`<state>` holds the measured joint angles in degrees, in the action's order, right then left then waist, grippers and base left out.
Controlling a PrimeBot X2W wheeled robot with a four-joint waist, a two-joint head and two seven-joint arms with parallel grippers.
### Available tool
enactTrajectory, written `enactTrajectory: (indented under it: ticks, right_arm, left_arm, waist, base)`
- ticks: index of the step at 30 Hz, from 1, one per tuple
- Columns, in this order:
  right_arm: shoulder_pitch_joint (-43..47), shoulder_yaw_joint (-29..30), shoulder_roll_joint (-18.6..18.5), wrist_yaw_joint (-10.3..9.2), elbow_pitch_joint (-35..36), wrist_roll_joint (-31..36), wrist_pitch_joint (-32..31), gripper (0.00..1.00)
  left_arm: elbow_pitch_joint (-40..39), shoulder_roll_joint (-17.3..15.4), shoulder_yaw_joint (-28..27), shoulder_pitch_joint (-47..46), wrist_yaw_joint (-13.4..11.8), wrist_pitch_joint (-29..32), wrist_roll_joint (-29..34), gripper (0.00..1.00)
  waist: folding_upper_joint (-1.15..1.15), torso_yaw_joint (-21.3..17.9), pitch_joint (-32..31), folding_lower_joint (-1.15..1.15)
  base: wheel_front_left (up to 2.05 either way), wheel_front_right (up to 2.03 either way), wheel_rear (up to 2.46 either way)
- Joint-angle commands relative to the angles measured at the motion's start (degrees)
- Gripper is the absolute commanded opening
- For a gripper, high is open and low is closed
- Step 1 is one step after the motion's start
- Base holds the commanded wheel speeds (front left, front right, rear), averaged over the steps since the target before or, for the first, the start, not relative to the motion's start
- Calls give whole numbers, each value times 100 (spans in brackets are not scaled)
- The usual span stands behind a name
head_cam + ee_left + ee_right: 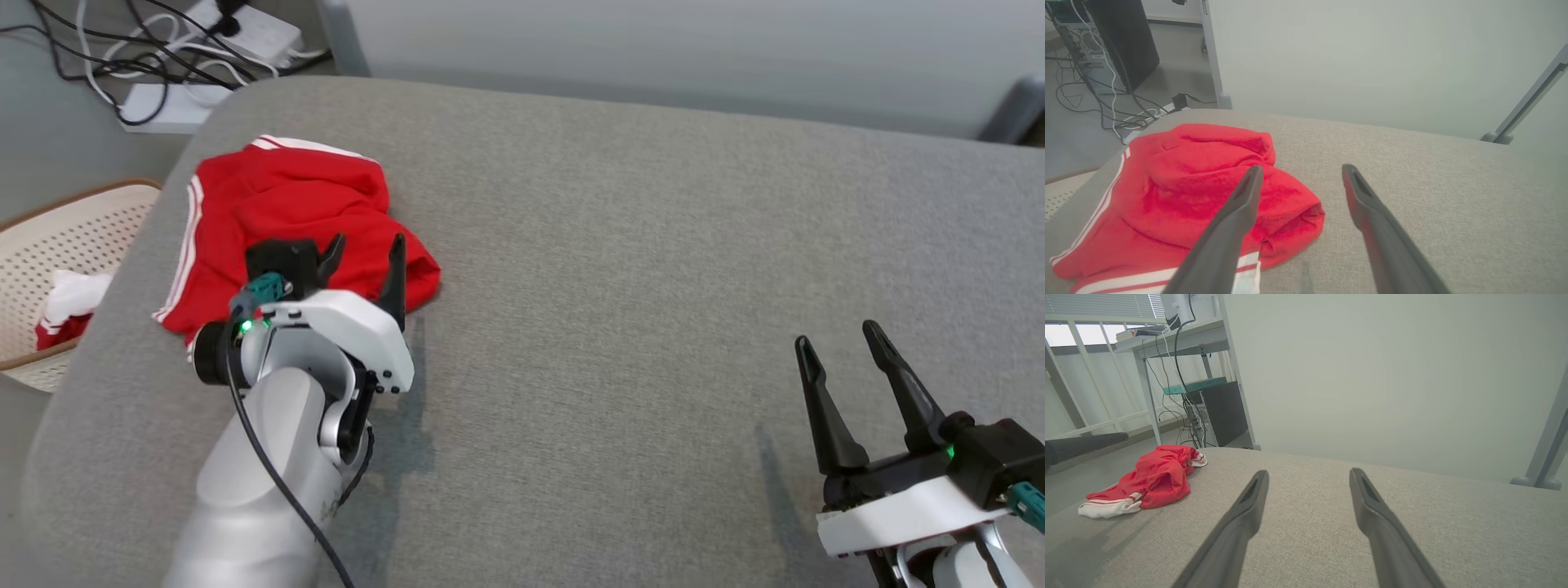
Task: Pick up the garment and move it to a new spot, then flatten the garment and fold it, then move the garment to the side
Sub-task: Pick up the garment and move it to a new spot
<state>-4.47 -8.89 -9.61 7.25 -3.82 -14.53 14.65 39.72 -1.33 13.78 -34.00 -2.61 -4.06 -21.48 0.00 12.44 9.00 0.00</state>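
Observation:
The garment (269,220) is red with white stripes and lies crumpled at the far left of the grey cushioned surface (620,269). My left gripper (367,249) hovers open over the garment's near right edge, nothing between its fingers. In the left wrist view the garment (1200,192) bunches under the left finger (1237,216), and the gripper (1300,171) spans its right edge and bare cushion. My right gripper (841,339) stands open at the lower right, far from the cloth. The right wrist view shows the garment (1151,477) far to the left and its open gripper (1308,475) above bare cushion.
A cream perforated basket (90,220) holding red and white cloth stands on the floor left of the cushion. Power strips and tangled cables (171,57) lie on the floor behind it. A pale wall (694,41) runs along the far edge, with a desk and computer tower (1220,412).

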Motion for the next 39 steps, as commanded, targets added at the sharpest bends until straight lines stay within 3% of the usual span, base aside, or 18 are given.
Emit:
enactTrajectory:
  ticks: [1, 13, 26, 27, 31, 39]
  right_arm:
    - [-209, -130, -82, 24, 213, -21, 35, 100]
    - [-471, -225, -126, 24, 321, -193, 35, 100]
    - [-541, -443, -322, 24, 311, -341, 35, 100]
    - [-545, -462, -341, 24, 303, -347, 35, 100]
    - [-564, -520, -398, 24, 298, -370, 35, 100]
    - [-565, -583, -423, 24, 254, -391, 35, 100]
  left_arm:
    - [111, -155, -138, -388, -74, 21, -40, 100]
    - [1951, -420, 57, -1268, -307, 423, 164, 100]
    - [2948, -642, 308, -1553, -474, -96, 411, 100]
    - [2995, -643, 315, -1563, -459, -134, 406, 93]
    - [3137, -656, 313, -1582, -410, -265, 357, 0]
    - [3206, -682, 288, -1608, -316, -797, 260, 0]
  waist:
    - [0, -227, 226, 0]
    - [0, -621, 520, 0]
    - [0, -867, 619, 0]
    - [0, -879, 623, 0]
    - [0, -919, 620, 0]
    - [0, -940, 510, 0]
  base:
    - [0, 0, 0]
    - [0, 0, 0]
    - [0, 0, 0]
    - [0, 0, 0]
    - [0, 0, 0]
    - [0, 0, 0]
